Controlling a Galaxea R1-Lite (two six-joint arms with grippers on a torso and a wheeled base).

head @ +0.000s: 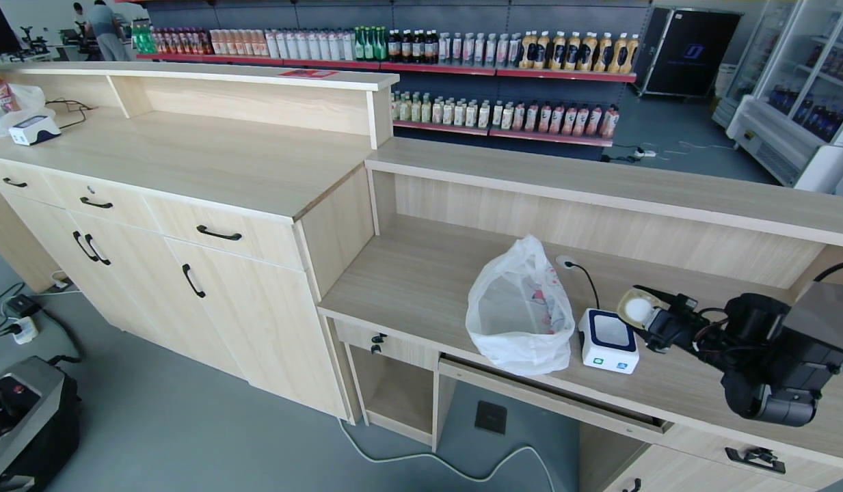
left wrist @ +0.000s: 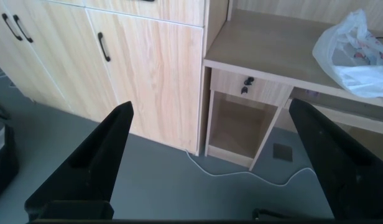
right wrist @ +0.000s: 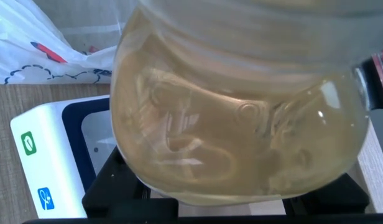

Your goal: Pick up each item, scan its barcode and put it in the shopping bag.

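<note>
The left gripper [left wrist: 211,109] hangs over the floor in front of the cabinets, with its fingers spread wide and nothing between them; by the look of it, it has no part in the step in hand.

On the lower counter [head: 421,273] the white plastic shopping bag [head: 520,307] stands with its mouth open and upward. It carries red and blue print, and I cannot tell whether anything already lies inside.

Just beside the bag, touching or nearly touching it, sits the small white barcode scanner [head: 607,339] with its dark window facing up and its cable running to the back of the counter.

Next comes the bottle [head: 638,309], clear with a pale yellowish drink and a white cap. It is held just beside and slightly over the scanner's far edge, with the cap pointing up towards the head camera. The right gripper [head: 657,321] is closed around the bottle's body.

As a judgement, the pick-up of this bottle is done and the scan is under way or about to start. Bagging it is still to do, with the bag close by. No further loose items lie on this counter.
</note>
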